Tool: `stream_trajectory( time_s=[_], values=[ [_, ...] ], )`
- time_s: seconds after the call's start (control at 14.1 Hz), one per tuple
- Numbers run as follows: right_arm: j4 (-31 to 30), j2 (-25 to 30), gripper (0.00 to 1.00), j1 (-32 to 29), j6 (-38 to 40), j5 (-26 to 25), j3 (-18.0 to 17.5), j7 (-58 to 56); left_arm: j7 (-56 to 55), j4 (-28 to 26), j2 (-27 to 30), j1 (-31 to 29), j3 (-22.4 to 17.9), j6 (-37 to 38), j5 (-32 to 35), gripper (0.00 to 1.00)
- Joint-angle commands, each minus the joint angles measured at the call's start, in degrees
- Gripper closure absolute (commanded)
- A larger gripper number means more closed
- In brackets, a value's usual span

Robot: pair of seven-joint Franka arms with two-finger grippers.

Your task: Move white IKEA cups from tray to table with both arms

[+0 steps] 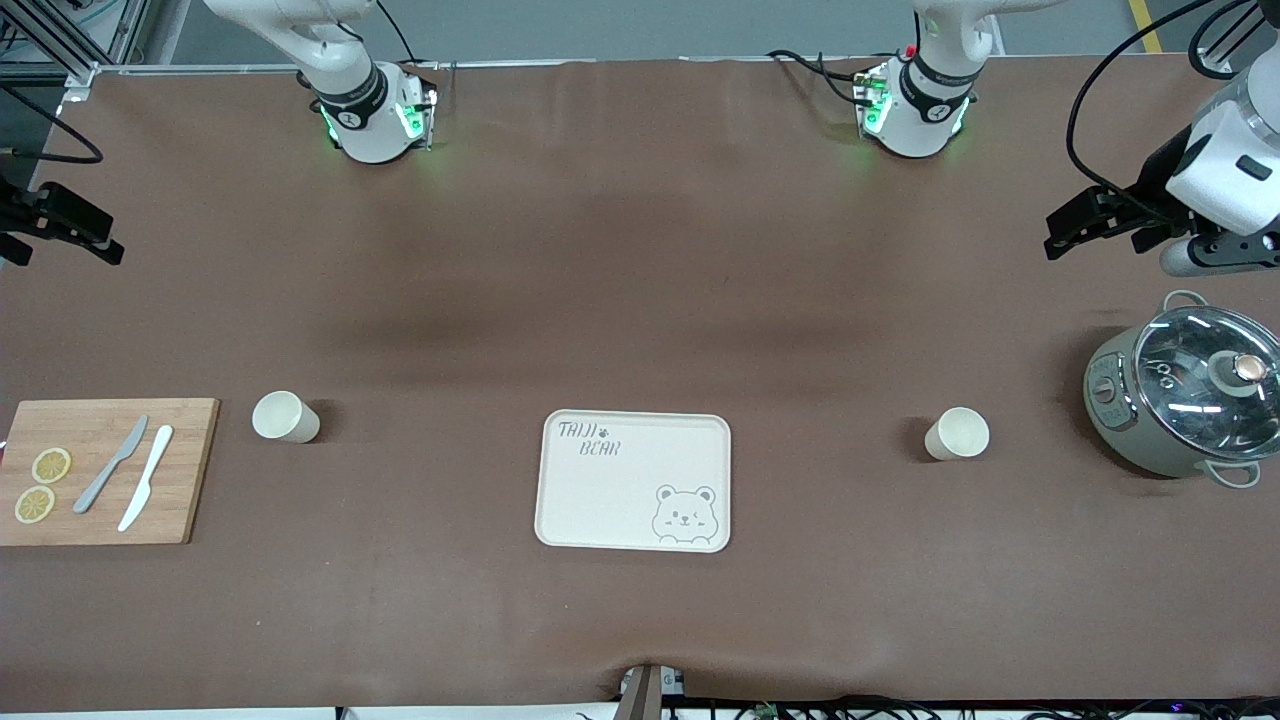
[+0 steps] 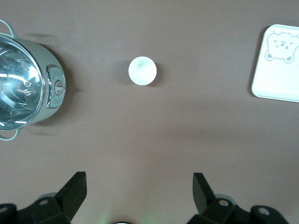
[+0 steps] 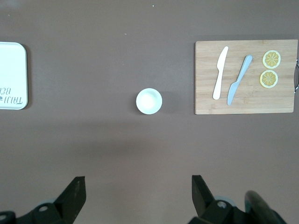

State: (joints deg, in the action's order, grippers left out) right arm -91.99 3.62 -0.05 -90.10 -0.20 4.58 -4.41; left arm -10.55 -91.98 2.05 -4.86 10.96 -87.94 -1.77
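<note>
Two white IKEA cups stand upright on the brown table. One cup [image 1: 285,416] is toward the right arm's end and shows in the right wrist view [image 3: 149,101]. The other cup [image 1: 957,434] is toward the left arm's end and shows in the left wrist view [image 2: 142,71]. My left gripper [image 1: 1060,235] [image 2: 139,186] hangs open and empty over bare table at the left arm's end, apart from its cup. My right gripper [image 1: 100,240] hangs open and empty over bare table at the right arm's end [image 3: 138,189].
A cream bear tray [image 1: 620,500] lies between the cups [image 2: 280,79] [image 3: 11,70]. A grey pot with a glass lid [image 1: 1180,390] stands at the left arm's end [image 2: 23,88]. A wooden cutting board [image 1: 190,470] with two knives and lemon slices lies at the right arm's end [image 3: 205,79].
</note>
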Motion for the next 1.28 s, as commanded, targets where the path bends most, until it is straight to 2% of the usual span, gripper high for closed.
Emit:
stream_trajectory(
  time_s=[0.0,0.92,1.21],
  values=[
    [1.2,-0.54,0.0,0.05,0.28,-1.12,-0.09,0.72,-0.26,1.02,-0.47,-0.5,0.29,0.14,-0.34,0.0],
    [2.68,-2.12,0.0,0.31,0.28,-1.21,-0.09,0.54,-1.76,1.72,-0.55,-0.5,0.56,0.58,0.72,0.0],
    [3.66,-2.12,0.0,0.58,0.36,-3.85,-0.18,0.63,-1.76,1.72,-0.47,-0.5,0.56,1.02,0.72,0.0]
  ],
)
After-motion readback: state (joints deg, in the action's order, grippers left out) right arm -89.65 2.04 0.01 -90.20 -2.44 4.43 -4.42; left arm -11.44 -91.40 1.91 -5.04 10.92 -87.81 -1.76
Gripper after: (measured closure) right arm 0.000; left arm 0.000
